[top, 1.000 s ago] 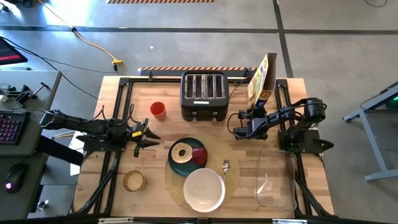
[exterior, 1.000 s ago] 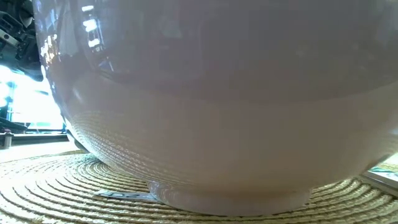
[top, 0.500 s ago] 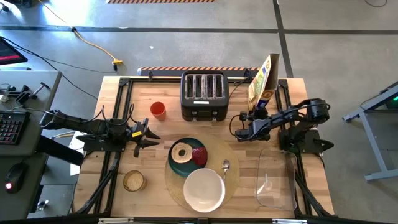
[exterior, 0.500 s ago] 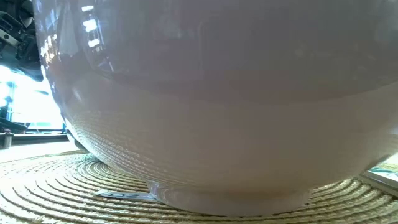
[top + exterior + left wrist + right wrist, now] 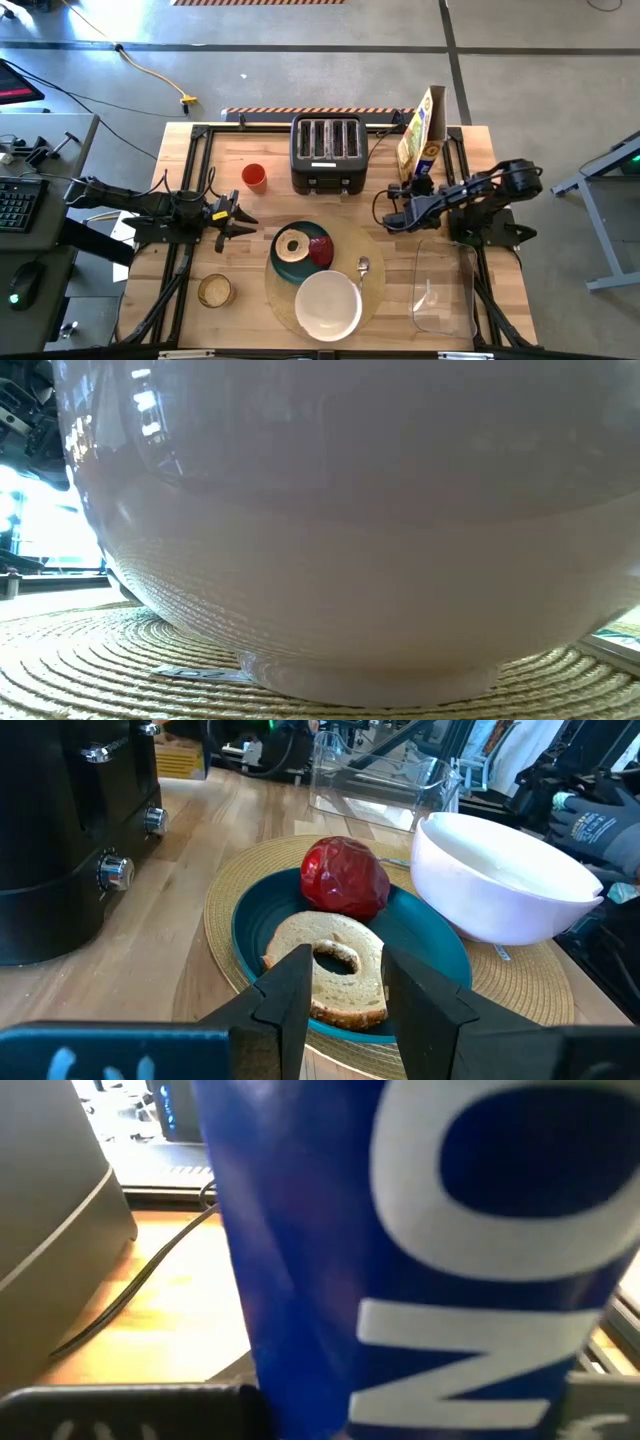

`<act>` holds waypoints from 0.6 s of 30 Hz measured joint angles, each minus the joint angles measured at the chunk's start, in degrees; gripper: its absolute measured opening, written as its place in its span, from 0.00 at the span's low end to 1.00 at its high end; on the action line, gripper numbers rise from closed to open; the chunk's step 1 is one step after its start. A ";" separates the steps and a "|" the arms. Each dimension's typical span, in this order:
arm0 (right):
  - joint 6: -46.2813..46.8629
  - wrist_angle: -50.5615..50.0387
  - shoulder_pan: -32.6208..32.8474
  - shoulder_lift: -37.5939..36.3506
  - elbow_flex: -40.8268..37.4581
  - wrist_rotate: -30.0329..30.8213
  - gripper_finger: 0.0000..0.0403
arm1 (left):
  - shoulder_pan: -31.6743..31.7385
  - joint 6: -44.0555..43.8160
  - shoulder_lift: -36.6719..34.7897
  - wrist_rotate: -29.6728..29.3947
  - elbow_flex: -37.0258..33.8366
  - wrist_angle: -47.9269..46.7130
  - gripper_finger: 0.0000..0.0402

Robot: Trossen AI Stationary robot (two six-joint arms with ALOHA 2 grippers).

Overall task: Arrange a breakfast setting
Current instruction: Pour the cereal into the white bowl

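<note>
Tabletop overhead shows left pincer (image 5: 243,217) apart; low view only white bowl (image 5: 350,520); right pincer (image 5: 385,219) unclear.

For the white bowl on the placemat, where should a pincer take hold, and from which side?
Grip the white bowl by its rim, coming down from above, one finger inside and one outside. The wall flares wide and smooth to a narrow foot, so a side grasp would likely slip. The edge away from the spoon and the dark teal plate looks safest.
</note>
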 joint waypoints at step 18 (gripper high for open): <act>7.25 -7.71 5.15 -0.16 0.00 -0.78 0.15 | 0.02 0.00 0.01 0.00 0.00 0.00 0.28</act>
